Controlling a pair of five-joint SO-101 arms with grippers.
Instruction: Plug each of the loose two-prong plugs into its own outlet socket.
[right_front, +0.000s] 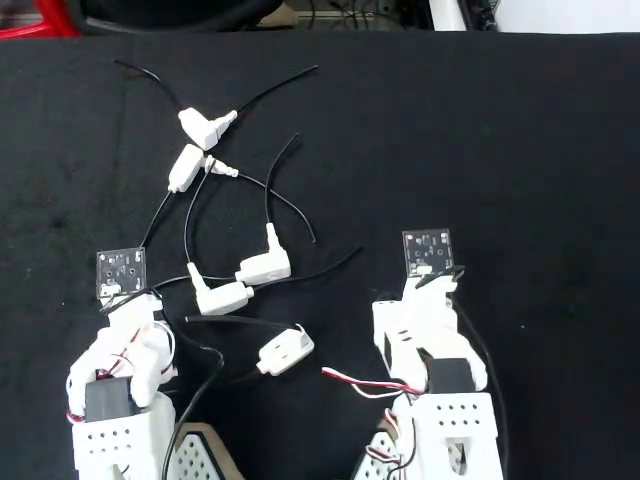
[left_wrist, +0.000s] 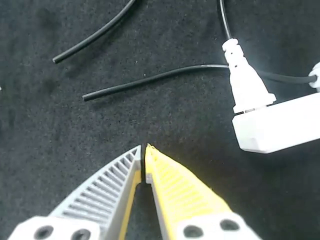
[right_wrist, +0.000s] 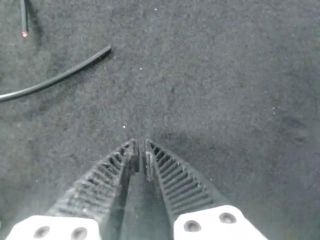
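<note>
The left end effector (left_wrist: 144, 151) is at the near-left of the black tabletop (right_front: 540, 150), its grey and yellow fingers clenched tip to tip on nothing. Beyond it, toward the far side, two white connectors lie close together, the far connector (right_front: 205, 127) and the near connector (right_front: 187, 167), each trailing a thin black cable. Nearer, just right of that arm, lie two white L-shaped pieces side by side, the first L-piece (right_front: 222, 297) and the second L-piece (right_front: 265, 265). A lone white plug (right_front: 285, 350) lies closer still. Well to the right, the right end effector (right_wrist: 140, 150) is clenched and empty over bare cloth
</note>
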